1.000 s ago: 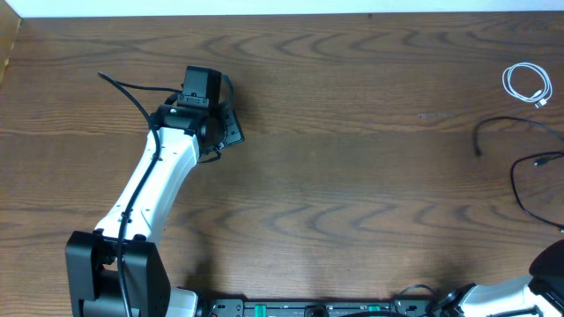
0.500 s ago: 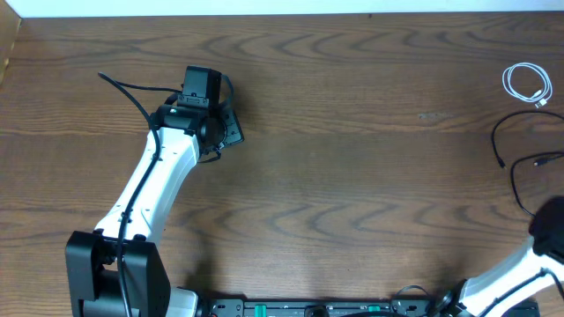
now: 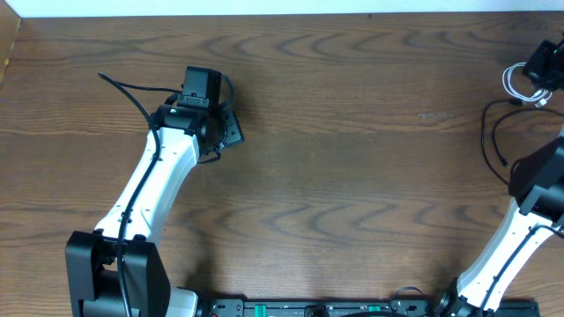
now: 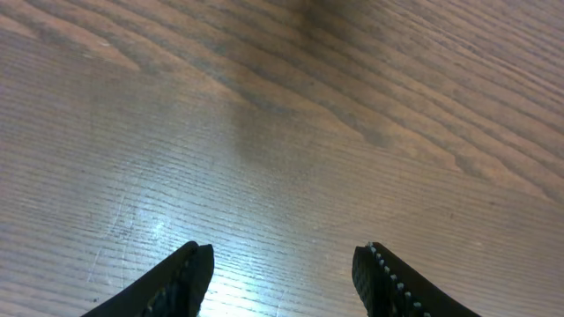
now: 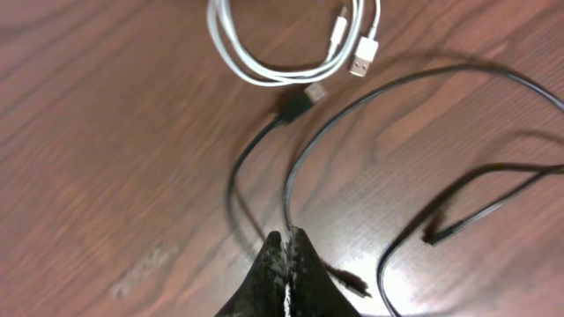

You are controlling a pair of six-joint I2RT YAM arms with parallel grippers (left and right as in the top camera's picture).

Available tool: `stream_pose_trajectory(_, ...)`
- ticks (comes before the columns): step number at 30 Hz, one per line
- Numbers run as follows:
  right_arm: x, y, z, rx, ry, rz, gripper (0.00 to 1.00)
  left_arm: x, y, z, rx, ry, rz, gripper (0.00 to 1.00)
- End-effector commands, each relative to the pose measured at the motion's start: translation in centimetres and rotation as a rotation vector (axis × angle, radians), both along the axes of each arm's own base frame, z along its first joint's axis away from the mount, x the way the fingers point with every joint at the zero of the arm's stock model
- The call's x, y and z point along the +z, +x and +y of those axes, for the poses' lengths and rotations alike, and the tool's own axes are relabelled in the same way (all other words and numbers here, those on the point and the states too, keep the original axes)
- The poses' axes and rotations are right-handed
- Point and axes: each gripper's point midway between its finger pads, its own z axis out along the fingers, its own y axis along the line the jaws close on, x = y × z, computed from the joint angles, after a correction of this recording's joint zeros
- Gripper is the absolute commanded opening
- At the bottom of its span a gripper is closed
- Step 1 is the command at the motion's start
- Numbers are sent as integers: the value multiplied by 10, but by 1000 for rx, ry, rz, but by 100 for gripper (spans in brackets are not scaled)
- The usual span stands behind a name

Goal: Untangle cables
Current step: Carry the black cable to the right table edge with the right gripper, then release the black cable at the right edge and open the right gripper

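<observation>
The white cable [image 5: 282,44] lies coiled on the wooden table, its plugs side by side; in the overhead view this coil [image 3: 515,84] sits at the far right edge. The black cable [image 5: 397,88] loops beside it, one plug [image 5: 304,95] touching the white coil. My right gripper [image 5: 286,233] is shut with a strand of the black cable running in between its tips. From above, the right gripper [image 3: 539,72] hangs next to the white coil and the black cable [image 3: 492,132] trails below it. My left gripper [image 4: 282,264] is open over bare wood, left of centre.
The table's back edge [image 3: 282,14] meets a white wall. My right arm [image 3: 520,229] rises along the right edge of the table. A thick black wire [image 3: 123,85] runs along my left arm.
My right arm has swung from the bottom right corner up to the white coil. The black cable's loop has shifted with it. The left arm has not moved.
</observation>
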Motion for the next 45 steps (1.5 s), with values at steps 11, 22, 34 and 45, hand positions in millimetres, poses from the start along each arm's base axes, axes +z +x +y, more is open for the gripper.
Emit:
stream_pose_trajectory(11, 36, -24, -38, -52, 256, -210, 4, -6, -1, 3, -9, 21, 15, 57)
stream_pose_trajectory(22, 174, -45, 48, 276, 108, -393, 30, -6, -1, 3, -8, 20, 15, 57)
stream_pose_trajectory(34, 268, -124, 180, 568, -57, -450, 99, -6, -1, 3, 1, 17, 15, 57)
stream_pose_trajectory(45, 293, -163, 196, 628, -129, -488, 99, -6, -1, 3, 1, 17, 15, 57)
